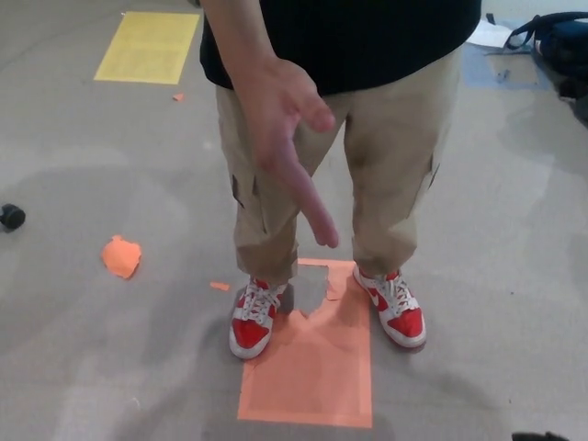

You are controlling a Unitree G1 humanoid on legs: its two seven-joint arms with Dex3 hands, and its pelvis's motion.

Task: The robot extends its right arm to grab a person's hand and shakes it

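Person's hand (287, 138) hangs forward and downward at the upper middle of the head view, palm turned inward, its long fingers (312, 207) pressed together and pointing down toward the floor (478, 276), the thumb set apart to the side; neither robot hand shows, so I cannot tell whether the robot's own fingers are spread or closed; behind the person's fingers stand beige cargo trousers (395, 156) and a black shirt (367, 37); below the fingertips lies an orange patch (312, 367) taped on the floor, torn along its upper edge; red and white shoes (253, 322) stand on either side of that patch, one just beside the fingertips' line and the other (395, 308) further across; well apart from the fingers, an orange scrap (121, 256) lies on the floor, and a yellow rectangle (147, 46) sits far up at the corner.
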